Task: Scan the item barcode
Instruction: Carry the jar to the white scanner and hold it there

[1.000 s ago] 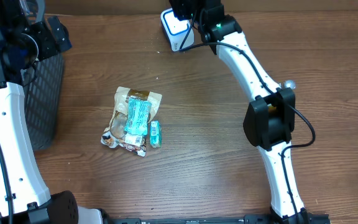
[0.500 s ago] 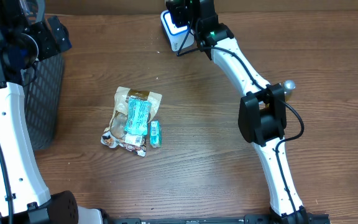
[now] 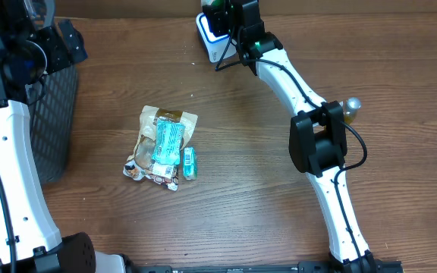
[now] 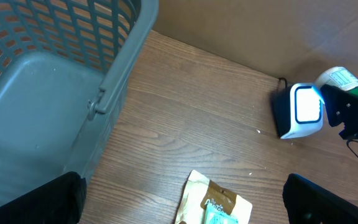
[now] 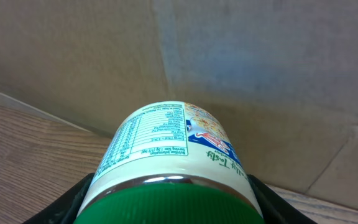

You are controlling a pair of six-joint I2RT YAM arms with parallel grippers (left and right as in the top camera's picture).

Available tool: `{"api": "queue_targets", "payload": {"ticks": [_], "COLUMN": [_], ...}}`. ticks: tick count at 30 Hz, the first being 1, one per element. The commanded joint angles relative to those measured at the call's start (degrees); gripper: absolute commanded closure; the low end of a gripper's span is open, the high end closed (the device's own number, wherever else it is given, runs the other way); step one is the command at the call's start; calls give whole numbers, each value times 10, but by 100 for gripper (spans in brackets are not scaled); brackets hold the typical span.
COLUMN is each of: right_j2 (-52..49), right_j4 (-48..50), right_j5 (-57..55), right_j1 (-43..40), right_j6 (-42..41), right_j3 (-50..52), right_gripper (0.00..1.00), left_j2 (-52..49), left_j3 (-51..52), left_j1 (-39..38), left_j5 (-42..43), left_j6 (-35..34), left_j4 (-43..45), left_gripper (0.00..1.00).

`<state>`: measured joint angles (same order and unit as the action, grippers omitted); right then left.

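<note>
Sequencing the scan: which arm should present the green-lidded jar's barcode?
Right: the right gripper holds the green-lidded, white-labelled jar at the white box scanner; the left gripper hangs open by the grey mesh basket.

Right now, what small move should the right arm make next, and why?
Probably roll the green-lidded jar slowly beside the scanner: the right wrist view shows its nutrition table but no barcode, so the code may not face the lit window.

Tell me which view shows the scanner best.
Left wrist: the scanner shows whole, lit face visible. Overhead shows it partly hidden by the right arm. Right wrist shows only the held jar, no scanner.
</note>
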<state>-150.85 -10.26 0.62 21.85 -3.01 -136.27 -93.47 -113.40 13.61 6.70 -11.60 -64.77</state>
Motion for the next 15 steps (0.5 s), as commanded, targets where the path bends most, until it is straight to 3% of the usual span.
{"api": "queue_targets", "payload": {"ticks": [1, 8, 15], "right_j2": [5, 80, 179], "right_j4": [9, -45, -231], "right_j5": [-3, 7, 49], "right_j1": [-1, -2, -2], "right_j6": [-2, -1, -12], "right_j3": [-7, -7, -7], "right_gripper": [96, 96, 96], "left_j2": [-2, -2, -2], "left_j3": [-15, -15, -15], "left_j1": [-1, -1, -1], "left_j5": [4, 4, 4], "left_j6": [9, 9, 9], "left_j4": [1, 1, 1], "left_gripper": [0, 0, 0]}}
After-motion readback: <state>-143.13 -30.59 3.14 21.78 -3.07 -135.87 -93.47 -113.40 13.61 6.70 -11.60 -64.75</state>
